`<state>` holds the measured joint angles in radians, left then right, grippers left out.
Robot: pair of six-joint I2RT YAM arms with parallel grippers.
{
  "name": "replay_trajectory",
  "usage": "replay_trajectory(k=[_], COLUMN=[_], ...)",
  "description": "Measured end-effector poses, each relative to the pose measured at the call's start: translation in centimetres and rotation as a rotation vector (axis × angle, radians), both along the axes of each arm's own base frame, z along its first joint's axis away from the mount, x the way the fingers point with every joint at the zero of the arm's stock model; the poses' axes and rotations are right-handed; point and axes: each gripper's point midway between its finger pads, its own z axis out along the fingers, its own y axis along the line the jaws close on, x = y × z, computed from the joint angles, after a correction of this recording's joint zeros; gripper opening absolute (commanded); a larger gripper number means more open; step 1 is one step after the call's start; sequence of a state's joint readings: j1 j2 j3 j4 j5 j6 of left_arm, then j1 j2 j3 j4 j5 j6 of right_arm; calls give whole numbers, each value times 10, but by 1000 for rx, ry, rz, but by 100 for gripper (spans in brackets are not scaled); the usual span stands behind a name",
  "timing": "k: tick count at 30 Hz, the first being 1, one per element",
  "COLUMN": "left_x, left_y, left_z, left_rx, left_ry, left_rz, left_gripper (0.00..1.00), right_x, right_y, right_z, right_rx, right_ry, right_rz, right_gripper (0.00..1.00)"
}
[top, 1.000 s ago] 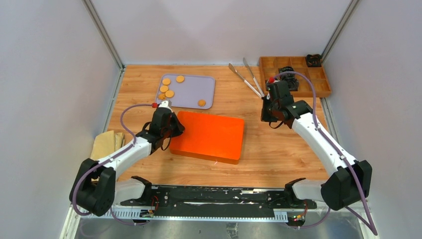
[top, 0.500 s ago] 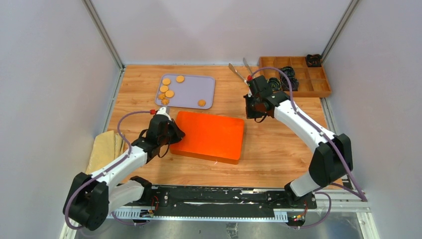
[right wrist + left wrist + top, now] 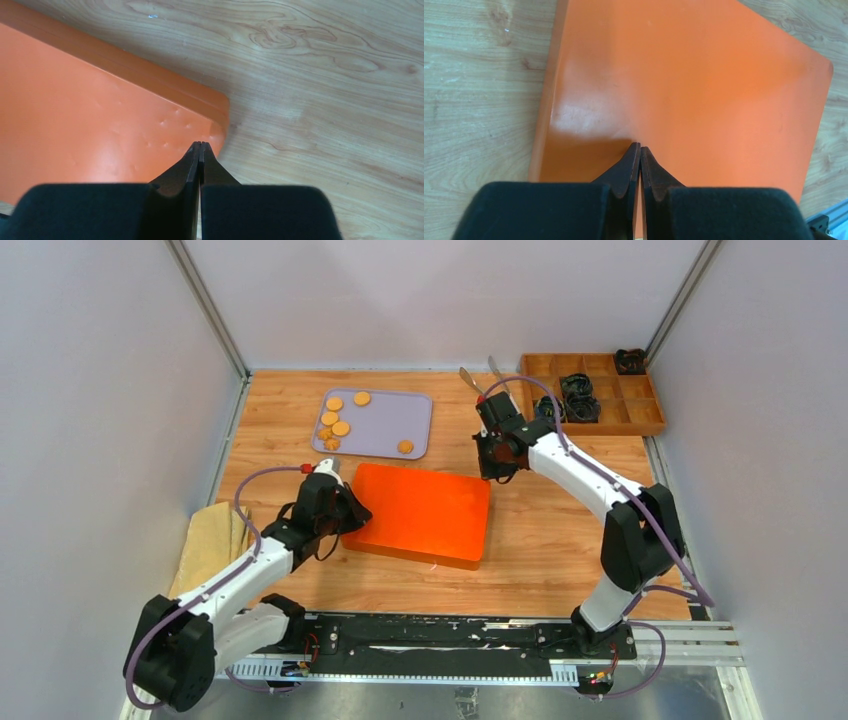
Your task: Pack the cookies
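Observation:
Several golden-orange cookies (image 3: 341, 428) lie on a lavender tray (image 3: 385, 423) at the back left; one cookie (image 3: 405, 447) sits apart near the tray's front right corner. A closed orange box (image 3: 420, 513) lies flat at the table's middle. My left gripper (image 3: 347, 506) is shut and empty, its tips (image 3: 640, 145) over the box's left end (image 3: 684, 90). My right gripper (image 3: 494, 471) is shut and empty, its tips (image 3: 200, 144) over the box's far right corner (image 3: 100, 135).
Metal tongs (image 3: 492, 392) lie on the wood behind my right gripper. A wooden compartment tray (image 3: 640, 410) with dark items stands at the back right. A tan cloth (image 3: 208, 537) lies at the left edge. White walls enclose the table.
My right arm has swung left and forward from near the wooden tray to the box's far right corner. My left gripper has drawn slightly toward me along the box's left end.

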<state>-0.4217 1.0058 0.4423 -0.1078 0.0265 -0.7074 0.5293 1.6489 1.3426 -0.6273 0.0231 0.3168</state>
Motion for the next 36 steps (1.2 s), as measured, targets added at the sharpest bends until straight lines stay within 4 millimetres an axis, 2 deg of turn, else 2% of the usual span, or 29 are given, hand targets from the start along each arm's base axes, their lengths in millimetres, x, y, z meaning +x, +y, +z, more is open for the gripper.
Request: replay_trajectory(k=[2, 7, 21, 29, 33, 36], left_x=[2, 5, 4, 4, 6, 6], left_y=[-2, -5, -5, -5, -6, -6], left_z=[0, 2, 3, 2, 3, 3], left_rx=[0, 0, 18, 27, 27, 28], left_ry=[7, 15, 33, 39, 41, 42], left_rz=[-5, -10, -17, -23, -23, -24], left_gripper=[8, 8, 8, 8, 8, 8], right_x=[1, 3, 8, -1, -6, 0], right_y=[4, 11, 13, 7, 8, 18], right_z=[-3, -26, -24, -6, 12, 38], right_rx=[-4, -30, -55, -128, -166, -172], right_ry=[2, 46, 18, -33, -86, -147], right_rz=[7, 17, 8, 13, 25, 44], right_gripper=[0, 0, 0, 0, 0, 0])
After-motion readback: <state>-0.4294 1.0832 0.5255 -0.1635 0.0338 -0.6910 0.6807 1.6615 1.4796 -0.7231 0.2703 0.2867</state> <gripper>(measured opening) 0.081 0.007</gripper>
